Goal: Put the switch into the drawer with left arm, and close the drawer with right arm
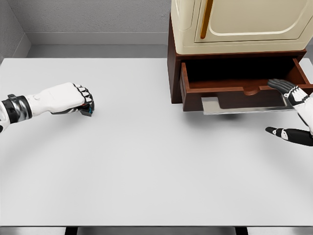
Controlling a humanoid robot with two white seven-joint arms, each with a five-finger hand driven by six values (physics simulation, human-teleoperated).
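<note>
Simulated test room, plain white table [146, 161], grey walls [88, 17], brown drawer cabinet [234, 73]

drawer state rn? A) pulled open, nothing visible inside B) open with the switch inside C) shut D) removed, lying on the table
A: the drawer stands pulled out with a dark, bare interior, while the left hand curls on the switch far across the table.

You cannot make out the switch [88, 108]; the left hand's [73, 99] curled fingers cover all but a dark sliver with a blue-green glint; the right hand [293, 112] is cut by the right edge, its arm out of frame; the cream cabinet [234, 24] runs off the top; the drawer's [244, 83] interior sits in shadow.
</note>
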